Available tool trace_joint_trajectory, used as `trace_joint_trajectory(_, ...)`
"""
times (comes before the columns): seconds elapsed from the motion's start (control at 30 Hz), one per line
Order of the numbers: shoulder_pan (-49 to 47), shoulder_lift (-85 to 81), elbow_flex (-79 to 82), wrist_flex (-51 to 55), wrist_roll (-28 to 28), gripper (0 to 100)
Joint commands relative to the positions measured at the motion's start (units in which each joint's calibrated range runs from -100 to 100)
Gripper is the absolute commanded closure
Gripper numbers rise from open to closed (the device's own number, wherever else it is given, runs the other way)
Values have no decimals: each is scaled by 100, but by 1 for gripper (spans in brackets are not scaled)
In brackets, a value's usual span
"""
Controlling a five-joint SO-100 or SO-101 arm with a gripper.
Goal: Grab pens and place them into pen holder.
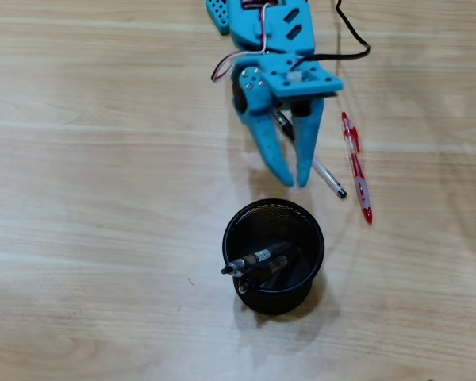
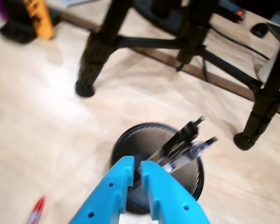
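A black mesh pen holder (image 1: pixel 225 242) stands on the wooden table, with two dark pens (image 1: pixel 258 258) leaning inside it. It fills the lower middle of the wrist view (image 2: pixel 192 173), where the pens (image 2: pixel 184 145) stick out to the right. My blue gripper (image 1: pixel 294 182) hovers just behind the holder with its tips pointing at it. The jaws are almost together, a narrow slit between them, with nothing in them (image 2: pixel 136 162). A clear pen (image 1: pixel 330 179) lies on the table under the right finger. A red pen (image 1: pixel 357 163) lies further right and shows at the lower left of the wrist view (image 2: pixel 36 212).
Black tripod legs (image 2: pixel 95 60) and another foot (image 2: pixel 259 119) stand on the table beyond the holder. A black cable (image 1: pixel 357 49) runs off behind the arm. A yellow object (image 2: pixel 39 18) sits at the far left.
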Motion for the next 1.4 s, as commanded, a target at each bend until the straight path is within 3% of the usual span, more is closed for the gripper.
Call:
trace_joint_trajectory(0.0,-231,-836,-54,1383,282,98)
trace_joint_trajectory(0.17,-542,-1303,-280,2777,502,98)
trace_joint_trajectory(0.4,-981,-1261,-1583,5829,606,98)
trace_joint_trajectory(0.5,-1045,-1023,-1909,6467,601,98)
trace_joint_trajectory(0.63,-1063,-760,-2027,6504,554,98)
trace_joint_trajectory(0.73,-1063,-573,-1972,6576,156,97)
trace_joint_trajectory(0.93,-1310,-131,-1800,6595,-1,81)
trace_joint_trajectory(1.37,-1539,64,-425,6494,-252,81)
